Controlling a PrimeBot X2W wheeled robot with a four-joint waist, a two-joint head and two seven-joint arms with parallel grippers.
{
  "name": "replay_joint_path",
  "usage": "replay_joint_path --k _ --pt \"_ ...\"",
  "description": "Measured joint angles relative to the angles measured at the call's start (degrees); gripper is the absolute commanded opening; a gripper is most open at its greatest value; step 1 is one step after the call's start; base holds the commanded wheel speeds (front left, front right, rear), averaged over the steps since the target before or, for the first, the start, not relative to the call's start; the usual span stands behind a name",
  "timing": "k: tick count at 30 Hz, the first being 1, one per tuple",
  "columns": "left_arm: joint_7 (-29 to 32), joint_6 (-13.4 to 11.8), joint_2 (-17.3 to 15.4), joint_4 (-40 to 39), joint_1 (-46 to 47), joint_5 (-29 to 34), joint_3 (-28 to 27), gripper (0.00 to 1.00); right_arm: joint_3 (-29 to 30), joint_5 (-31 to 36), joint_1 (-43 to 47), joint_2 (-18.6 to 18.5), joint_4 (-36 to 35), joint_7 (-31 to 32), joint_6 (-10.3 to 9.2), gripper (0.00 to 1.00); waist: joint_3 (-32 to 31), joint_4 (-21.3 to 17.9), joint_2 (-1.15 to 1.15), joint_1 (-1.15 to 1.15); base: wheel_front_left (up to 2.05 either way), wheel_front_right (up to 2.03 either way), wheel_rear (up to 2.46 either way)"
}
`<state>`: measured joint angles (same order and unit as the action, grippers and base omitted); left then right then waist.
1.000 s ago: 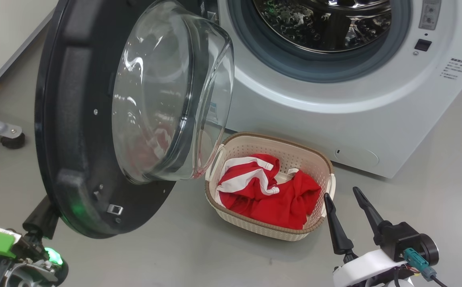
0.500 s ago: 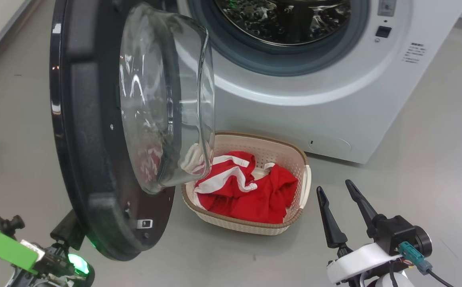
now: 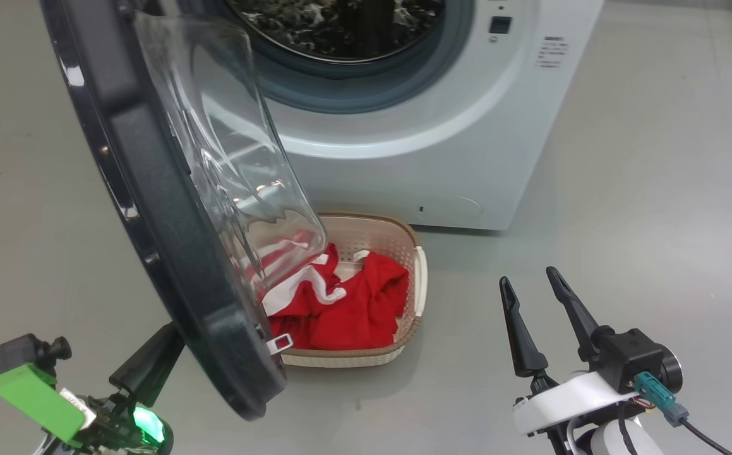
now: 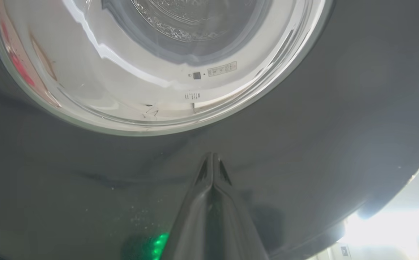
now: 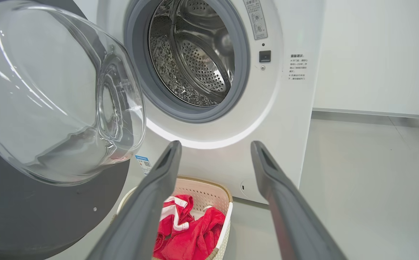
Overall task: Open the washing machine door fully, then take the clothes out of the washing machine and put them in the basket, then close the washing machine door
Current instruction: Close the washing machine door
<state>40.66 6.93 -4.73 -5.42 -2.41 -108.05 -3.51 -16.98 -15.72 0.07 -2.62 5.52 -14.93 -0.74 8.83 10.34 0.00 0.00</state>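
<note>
Clearly I am on step 3 of 3, the closing. The bright red soft fabric clothes with white stripes (image 3: 347, 309) lie heaped in the small cream perforated plastic basket with the brown woven-look rim (image 3: 375, 235). It stands on the grey floor (image 3: 624, 189) just in front of the big white front-loading washing machine (image 3: 403, 145). What I can see of the perforated steel drum (image 5: 195, 61) holds no garment, so I judge the unloading done. The large round washing machine door with its glossy black rim and bulging clear glass bowl (image 3: 151, 183) stands roughly half open, hanging over the basket's left part. My left gripper (image 4: 212, 159) has its jaws together, holding nothing, tips against the door's black outer face just below the glass. My right gripper (image 3: 528, 276) hangs right of the basket, well apart from the door, jaws wide apart and empty. Next I need a steady push from the left tips along the door's arc toward the grey rubber gasket (image 5: 195, 115) until the latch catches. Closed tips may slide on that slick face, so I would press square to it. I cannot tell how much room the bowl has above the basket rim.
</note>
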Motion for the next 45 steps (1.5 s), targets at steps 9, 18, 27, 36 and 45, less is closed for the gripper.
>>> replay_joint_path --k 9,18,27,36,45 --pt "1.7 0.0 0.3 -0.6 0.0 0.2 0.6 0.00 -0.5 -2.0 -1.0 0.0 -1.1 0.0 -1.23 1.00 0.9 -6.4 0.00 0.00 0.00 0.00 0.00" --pt "2.4 0.0 0.3 -0.4 0.2 2.3 0.6 0.00 -2.5 -2.5 -1.9 0.0 -1.3 0.0 -1.52 1.00 1.9 -13.7 0.00 0.00 0.00 0.00 0.00" --pt "3.2 0.0 0.7 1.6 4.4 2.7 2.1 0.00 -2.4 -2.3 -2.2 0.0 -1.6 0.0 -1.94 1.00 3.8 -19.8 0.00 0.00 0.00 0.00 0.00" --pt "2.7 0.0 0.8 5.0 9.9 2.7 1.5 0.00 -2.3 -2.8 -3.5 0.0 -2.6 0.0 -2.45 1.00 6.8 -23.1 0.00 0.00 0.00 0.00 0.00" --pt "1.0 0.0 0.7 7.4 16.7 4.2 0.3 0.00 -2.5 -3.1 -4.8 0.0 -3.2 0.0 -2.53 1.00 9.5 -25.0 0.00 0.00 0.00 0.00 0.00"
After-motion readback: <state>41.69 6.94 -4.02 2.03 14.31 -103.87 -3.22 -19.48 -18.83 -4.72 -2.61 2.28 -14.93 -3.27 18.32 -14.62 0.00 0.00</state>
